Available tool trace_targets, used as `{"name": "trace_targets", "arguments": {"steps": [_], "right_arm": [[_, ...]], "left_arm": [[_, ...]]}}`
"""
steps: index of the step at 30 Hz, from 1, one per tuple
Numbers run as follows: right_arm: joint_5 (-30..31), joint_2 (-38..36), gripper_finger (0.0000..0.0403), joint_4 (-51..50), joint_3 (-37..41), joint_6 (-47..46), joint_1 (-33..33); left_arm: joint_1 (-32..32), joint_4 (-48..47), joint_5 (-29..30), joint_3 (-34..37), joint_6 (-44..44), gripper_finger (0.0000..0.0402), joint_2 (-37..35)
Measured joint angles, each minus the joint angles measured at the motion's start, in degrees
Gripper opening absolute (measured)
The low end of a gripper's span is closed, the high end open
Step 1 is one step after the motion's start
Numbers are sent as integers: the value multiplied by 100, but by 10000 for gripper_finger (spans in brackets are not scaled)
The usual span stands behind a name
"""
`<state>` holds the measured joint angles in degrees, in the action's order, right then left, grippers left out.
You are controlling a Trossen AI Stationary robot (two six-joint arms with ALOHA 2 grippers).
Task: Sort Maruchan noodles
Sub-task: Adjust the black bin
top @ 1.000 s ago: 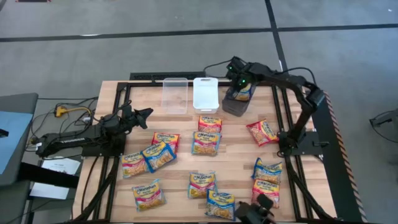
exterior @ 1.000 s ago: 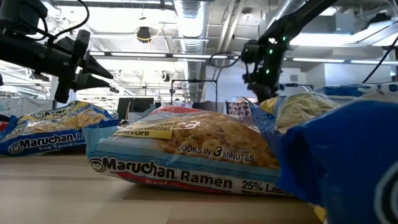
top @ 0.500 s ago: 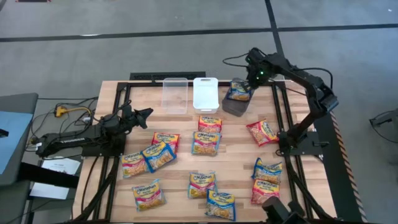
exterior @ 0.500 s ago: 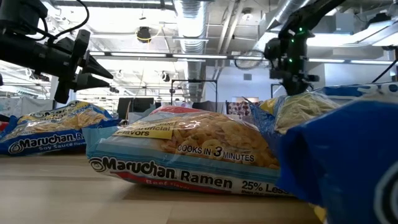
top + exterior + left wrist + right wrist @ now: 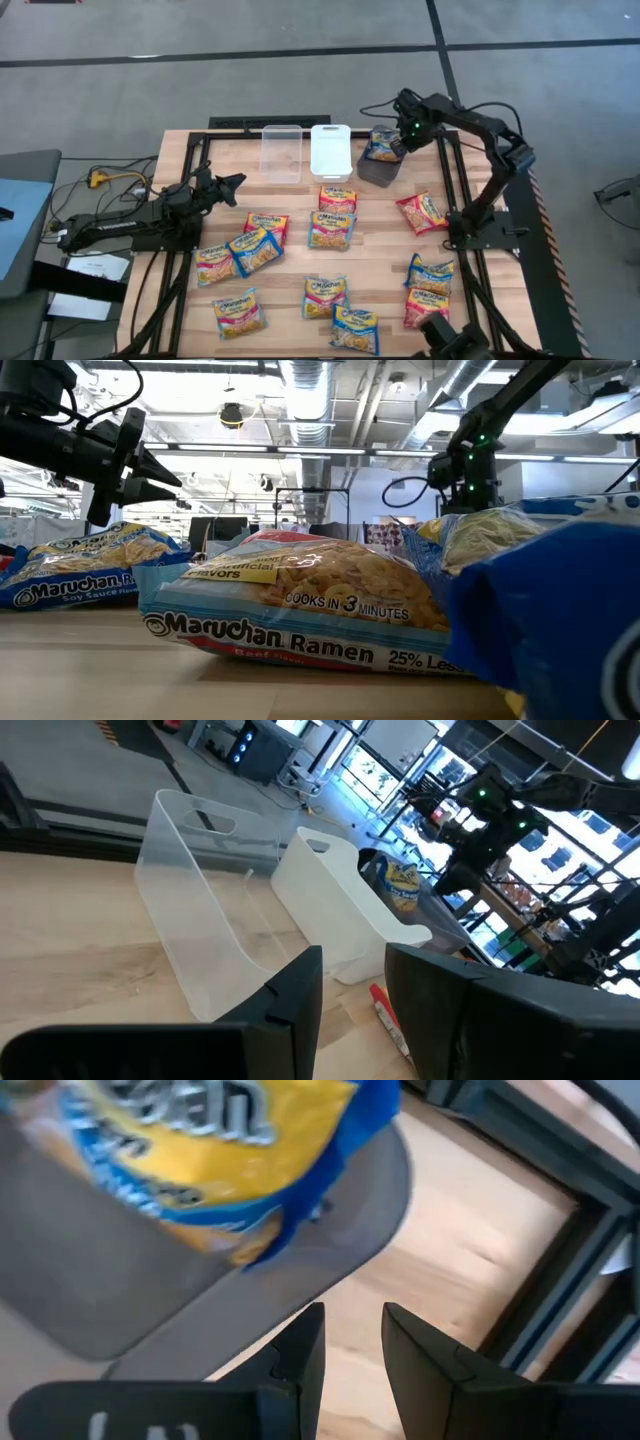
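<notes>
My right gripper point(image 5: 403, 140) empty, fingers slightly apart, above dark-grey bin point(image 5: 376, 170) holding blue-banded noodle packet point(image 5: 383, 146), my left gripper point(image 5: 234, 183) parked, narrowly open

Bright even light; right-wrist view motion-blurred.

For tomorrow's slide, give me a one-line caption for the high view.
Right pincer beside the dark-grey bin holding a blue ramen packet; loose packets cover the table.
</notes>
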<state>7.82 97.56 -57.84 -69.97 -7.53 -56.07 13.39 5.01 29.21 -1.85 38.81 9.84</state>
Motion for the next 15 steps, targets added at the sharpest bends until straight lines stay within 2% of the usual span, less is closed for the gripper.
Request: {"name": "trace_targets", "arguments": {"steps": [15], "right_arm": [[277,290,125,1169,-2,199,-122]], "left_arm": [[-2,-1,50,0,0,100,1]]}}
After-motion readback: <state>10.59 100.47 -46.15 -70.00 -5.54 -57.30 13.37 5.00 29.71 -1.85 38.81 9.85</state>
